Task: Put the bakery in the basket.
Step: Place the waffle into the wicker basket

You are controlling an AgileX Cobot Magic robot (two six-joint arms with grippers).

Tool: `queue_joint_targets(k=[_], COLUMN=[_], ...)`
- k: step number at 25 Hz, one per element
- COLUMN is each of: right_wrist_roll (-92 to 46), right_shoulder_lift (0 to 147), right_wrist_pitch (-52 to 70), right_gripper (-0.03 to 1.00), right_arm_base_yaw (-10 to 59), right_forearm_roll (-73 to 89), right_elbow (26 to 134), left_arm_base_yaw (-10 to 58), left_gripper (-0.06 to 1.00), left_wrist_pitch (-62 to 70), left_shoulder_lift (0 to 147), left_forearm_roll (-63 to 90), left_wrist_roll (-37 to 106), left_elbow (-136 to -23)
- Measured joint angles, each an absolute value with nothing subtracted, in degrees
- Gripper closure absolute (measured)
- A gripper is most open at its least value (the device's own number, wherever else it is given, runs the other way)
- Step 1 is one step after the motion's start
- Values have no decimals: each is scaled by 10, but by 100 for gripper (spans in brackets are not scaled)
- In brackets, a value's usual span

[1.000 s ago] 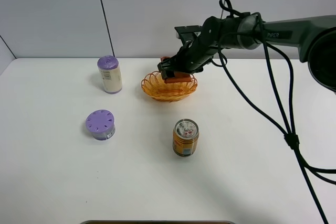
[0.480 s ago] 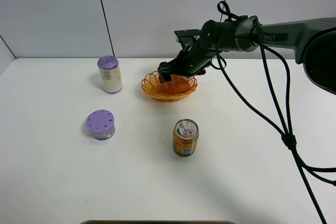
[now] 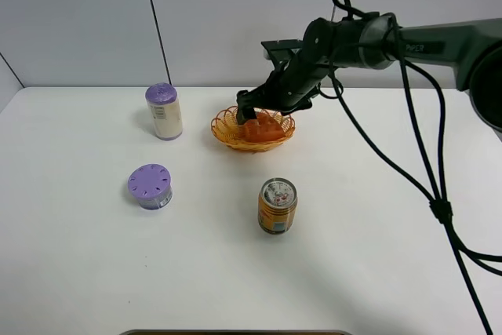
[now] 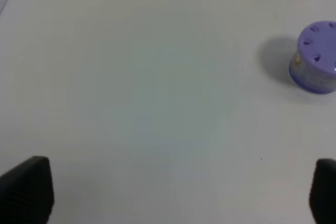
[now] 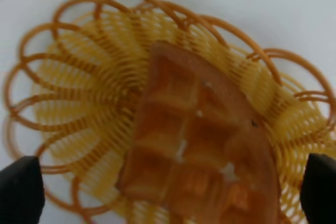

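Since the white counter carries everything, I begin from it — at its far middle stands the shallow oval orange-yellow woven wicker basket, the widest thing there. Over the basket hangs the right hand on its dark arm. Its fingers are spread wide and pinch nothing. The left hand is spread too, holds nothing, and hangs over bare counter well apart from the basket, so the right arm is clearly the nearer one. Near the basket, toward the camera, stands an upright orange drink can with a silver top. At the left are a tall cream jar with a purple lid and a low round purple container; what is inside these three I cannot tell. The smallest thing is the orange-brown wedge-shaped waffle piece with square dents — it lies flat inside the basket, alone there, directly below the spread right hand, its long axis slanted to the line between the two fingertips, touching neither. By my judgement little is left: the hand needs only to rise straight up, without catching the looped rim.
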State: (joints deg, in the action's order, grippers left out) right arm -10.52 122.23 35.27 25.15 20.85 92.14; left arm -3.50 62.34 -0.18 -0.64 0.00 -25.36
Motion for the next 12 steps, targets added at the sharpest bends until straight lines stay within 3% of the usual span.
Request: queue_joint_targets(k=[12], right_wrist_roll=[-4], right_shoulder_lift=[1009], right_wrist_pitch=[597], right_gripper=[0], right_arm_base_yaw=[230], right_forearm_roll=[66], right_elbow=[921], left_arm_base_yaw=[-35], left_gripper=[-5], left_wrist_pitch=[623], left_shoulder_lift=[-2], left_forearm_roll=[-6], left_wrist_roll=[4], left_elbow=[-254])
